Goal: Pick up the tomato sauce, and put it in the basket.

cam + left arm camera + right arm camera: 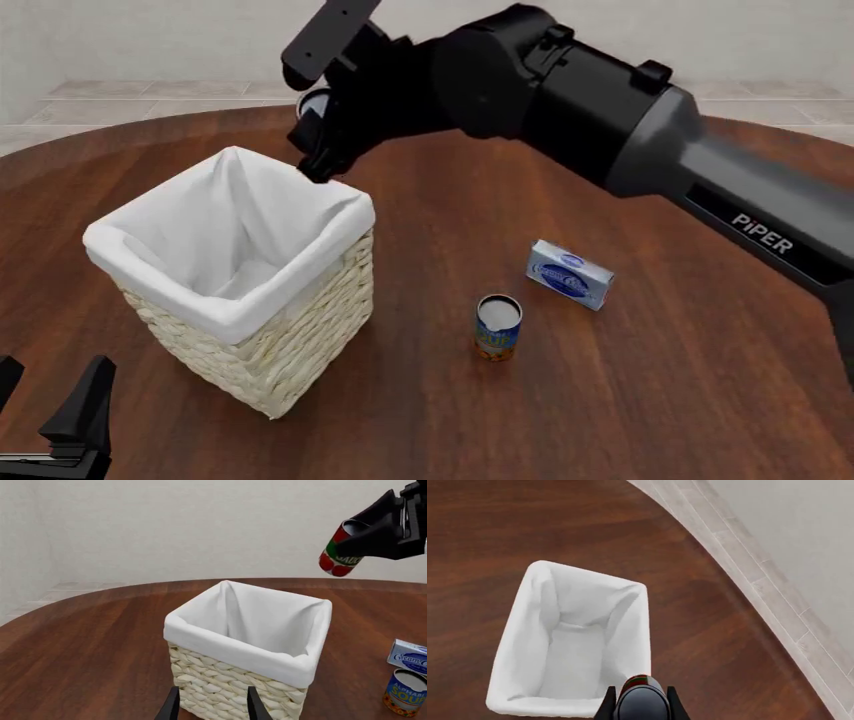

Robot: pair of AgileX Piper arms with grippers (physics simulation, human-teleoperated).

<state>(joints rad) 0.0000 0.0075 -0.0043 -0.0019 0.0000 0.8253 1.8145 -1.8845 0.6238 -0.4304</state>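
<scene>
The tomato sauce (pixel 339 551), a small red-labelled tin with a green band, hangs in the air in my right gripper (pixel 373 530), which is shut on it. It is above the far rim of the basket (pixel 233 642), tilted. In the front view the can (pixel 315 103) is mostly hidden between the black fingers of the right gripper (pixel 314 115), over the basket's (pixel 227 310) far corner. The right wrist view shows the can's silver top (pixel 640 702) over the edge of the basket (pixel 540 705). My left gripper (pixel 212 707) is open and empty, just in front of the basket.
A blue-and-orange can (pixel 498 327) stands upright on the wooden table to the right of the basket, with a blue-white box (pixel 570 275) beyond it. Both also show in the left wrist view, the can (pixel 405 692) and the box (pixel 408 656). The left gripper (pixel 47 395) sits at the table's near left.
</scene>
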